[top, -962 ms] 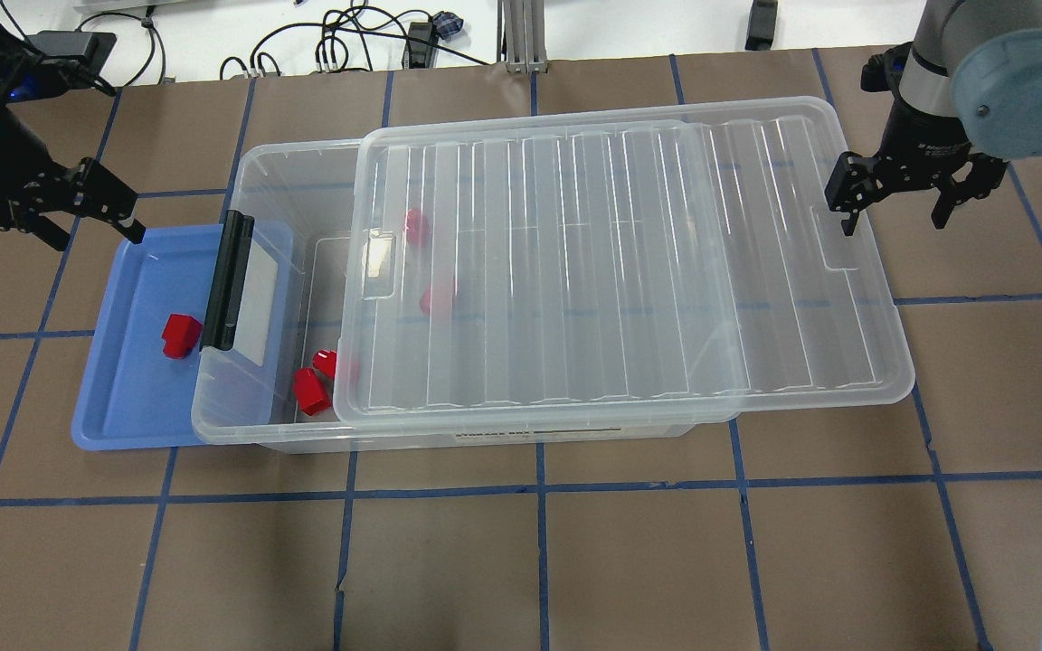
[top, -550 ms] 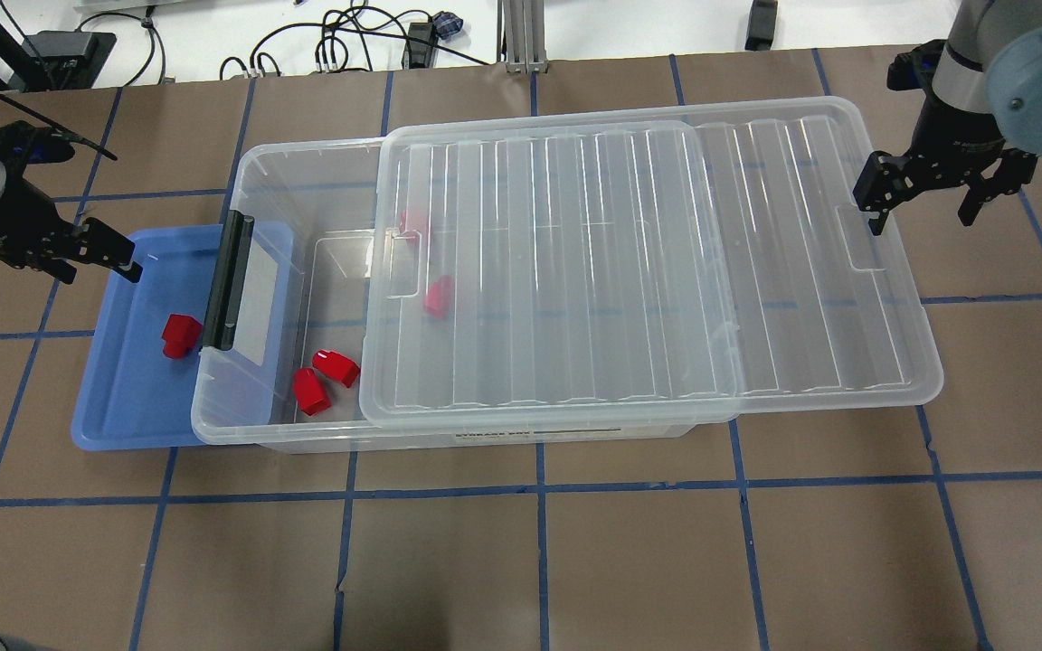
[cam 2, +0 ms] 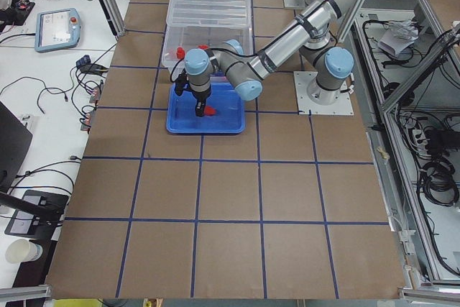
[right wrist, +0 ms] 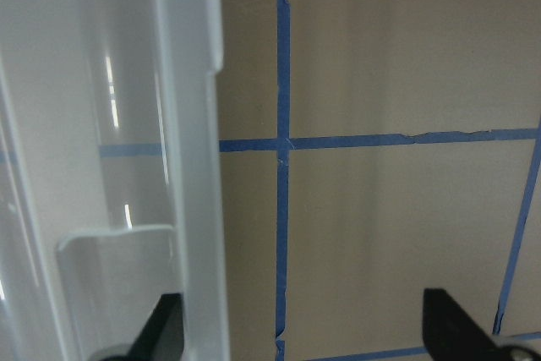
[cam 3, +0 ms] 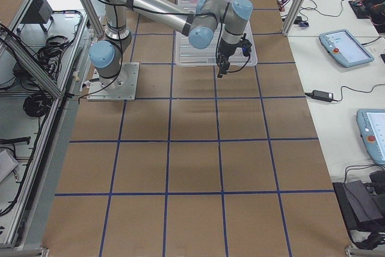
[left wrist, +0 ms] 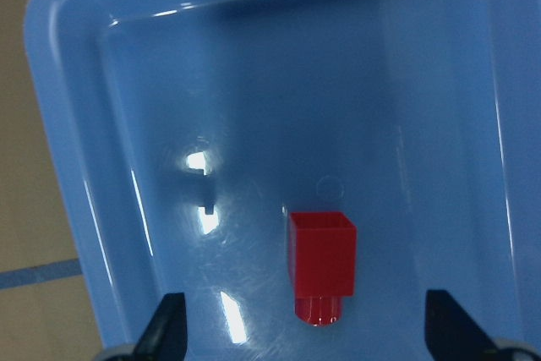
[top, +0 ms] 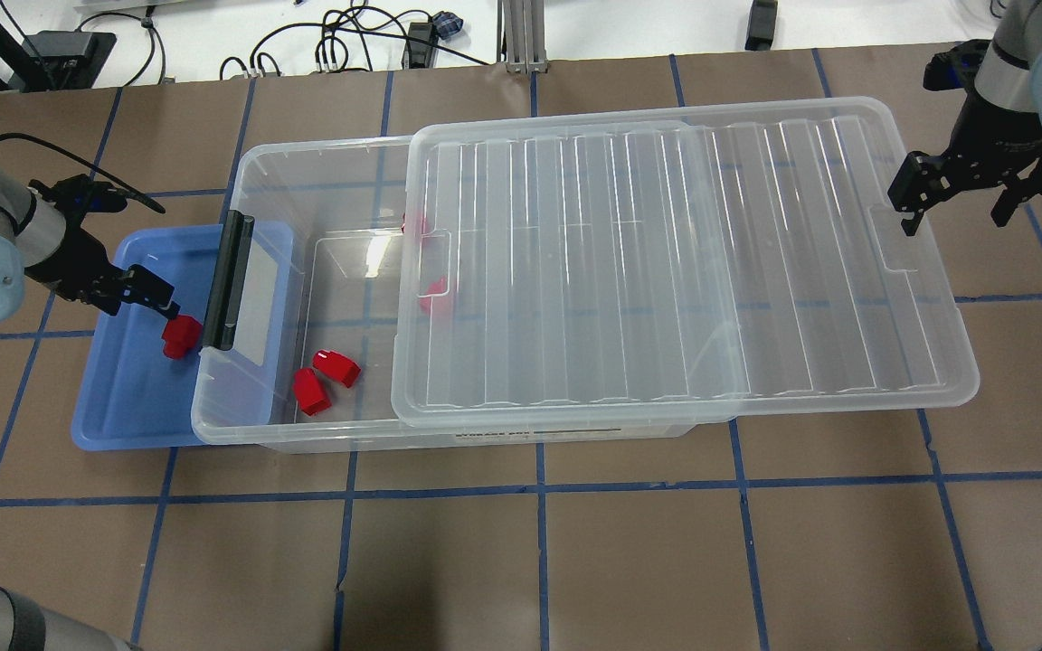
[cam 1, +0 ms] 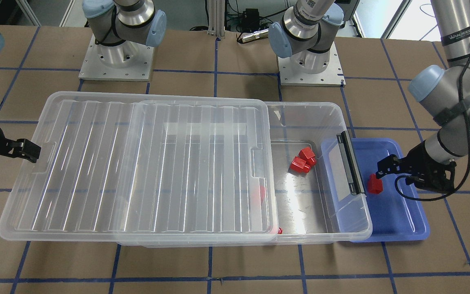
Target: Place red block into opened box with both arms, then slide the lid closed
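One red block (top: 179, 336) (left wrist: 321, 261) lies in the blue tray (top: 123, 398), beside the box's black bar (top: 227, 280). My left gripper (top: 143, 303) (left wrist: 308, 336) hangs open just over this block, its fingers on either side and clear of it. The clear box (top: 304, 149) holds several more red blocks (top: 313, 391), some under the lid (top: 666, 271). The ribbed lid overhangs the box's right end, leaving the left part uncovered. My right gripper (top: 955, 221) (right wrist: 304, 334) is open at the lid's right notch (right wrist: 118, 243), one finger over the notch and the other outside the rim.
The blue tray is partly tucked under the box's left end. Brown table with blue tape lines (top: 539, 561) stretches in front of the box. Cables lie on the white strip beyond the table's far edge (top: 340, 41). Both arm bases (cam 1: 114, 61) stand across the box from the white strip.
The lid has slid to the right together with my right gripper, uncovering more of the box. My left gripper has moved right and down over the blue tray to the red block.
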`<act>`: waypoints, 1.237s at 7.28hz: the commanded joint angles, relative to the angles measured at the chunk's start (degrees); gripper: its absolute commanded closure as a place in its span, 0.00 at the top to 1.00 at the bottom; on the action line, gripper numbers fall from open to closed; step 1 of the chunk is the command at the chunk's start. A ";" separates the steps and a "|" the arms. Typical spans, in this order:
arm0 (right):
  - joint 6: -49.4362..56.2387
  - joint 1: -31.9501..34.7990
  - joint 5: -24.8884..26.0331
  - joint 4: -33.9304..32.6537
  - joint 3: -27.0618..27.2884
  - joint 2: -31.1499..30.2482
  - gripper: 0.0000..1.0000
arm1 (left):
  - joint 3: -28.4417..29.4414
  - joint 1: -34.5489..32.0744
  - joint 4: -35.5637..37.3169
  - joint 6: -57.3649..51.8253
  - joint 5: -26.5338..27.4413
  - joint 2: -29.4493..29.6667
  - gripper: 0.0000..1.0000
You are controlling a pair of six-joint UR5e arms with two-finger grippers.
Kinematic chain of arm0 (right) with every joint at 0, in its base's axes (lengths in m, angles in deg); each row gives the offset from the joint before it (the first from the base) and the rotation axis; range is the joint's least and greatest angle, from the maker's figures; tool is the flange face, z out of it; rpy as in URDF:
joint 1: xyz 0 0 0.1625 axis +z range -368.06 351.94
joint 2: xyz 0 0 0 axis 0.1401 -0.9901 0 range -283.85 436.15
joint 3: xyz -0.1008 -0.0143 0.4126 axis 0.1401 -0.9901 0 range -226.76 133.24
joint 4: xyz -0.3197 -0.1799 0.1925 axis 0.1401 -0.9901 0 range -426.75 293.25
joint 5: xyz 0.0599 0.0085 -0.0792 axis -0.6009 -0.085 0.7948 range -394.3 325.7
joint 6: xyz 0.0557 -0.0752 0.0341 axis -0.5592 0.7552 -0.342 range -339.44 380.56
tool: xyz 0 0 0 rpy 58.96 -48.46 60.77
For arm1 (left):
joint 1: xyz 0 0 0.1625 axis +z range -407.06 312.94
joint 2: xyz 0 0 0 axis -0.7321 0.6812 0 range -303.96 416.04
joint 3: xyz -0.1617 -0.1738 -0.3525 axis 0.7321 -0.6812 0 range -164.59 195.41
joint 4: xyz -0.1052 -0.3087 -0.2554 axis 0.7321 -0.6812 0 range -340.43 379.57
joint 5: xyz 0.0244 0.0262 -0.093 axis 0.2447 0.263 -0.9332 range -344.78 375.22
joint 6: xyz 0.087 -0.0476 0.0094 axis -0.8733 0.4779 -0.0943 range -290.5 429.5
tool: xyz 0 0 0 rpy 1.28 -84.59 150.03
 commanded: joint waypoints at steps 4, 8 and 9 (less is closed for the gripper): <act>2.60 -1.28 0.09 -0.38 0.06 0.08 1.00 | -1.95 -0.91 3.46 -0.86 0.42 3.25 0.79; 2.51 -1.20 0.09 -0.29 -0.03 -0.54 1.00 | -0.30 -1.52 3.63 -2.62 0.68 2.03 0.19; 2.51 -1.20 0.01 -0.21 -0.03 -0.62 1.00 | 3.55 -2.04 0.68 -2.70 0.86 0.28 0.19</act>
